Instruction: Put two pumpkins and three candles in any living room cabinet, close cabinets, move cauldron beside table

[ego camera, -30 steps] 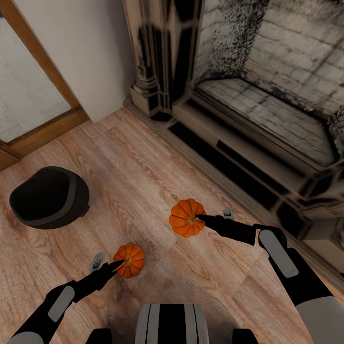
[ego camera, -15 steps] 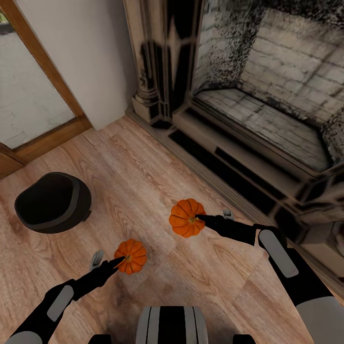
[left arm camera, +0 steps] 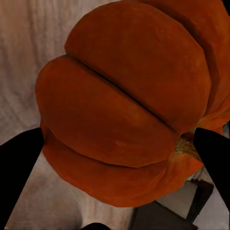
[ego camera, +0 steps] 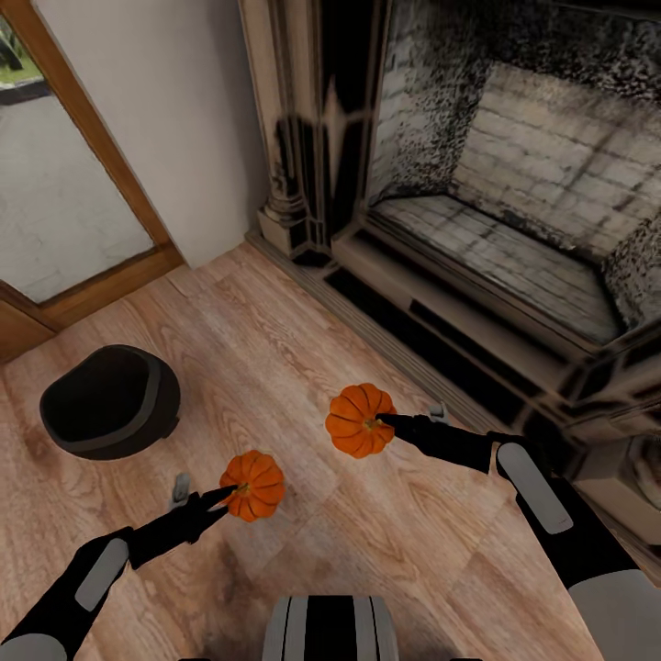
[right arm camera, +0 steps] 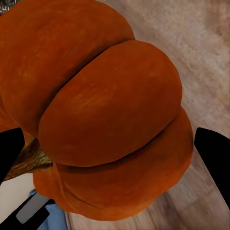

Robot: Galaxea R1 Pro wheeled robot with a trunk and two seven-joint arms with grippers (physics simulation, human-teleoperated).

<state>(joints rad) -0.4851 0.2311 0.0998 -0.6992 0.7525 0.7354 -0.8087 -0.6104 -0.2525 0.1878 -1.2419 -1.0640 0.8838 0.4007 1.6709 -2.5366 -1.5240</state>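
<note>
Wood floor (ego camera: 275, 321), cauldron (ego camera: 110, 401) seemingly empty

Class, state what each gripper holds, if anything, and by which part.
Left gripper holds one pumpkin, right gripper the other pumpkin, each across its ribbed body.

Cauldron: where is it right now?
Head view: the cauldron sits on the wood floor at the left, beyond the left gripper and near the glass door.

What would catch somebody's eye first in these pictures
Two bright orange pumpkins, one at the left hand and one at the right hand, above the wood floor. Then the black cauldron on the floor at the left, and the brick-lined fireplace ahead at the right.
</note>
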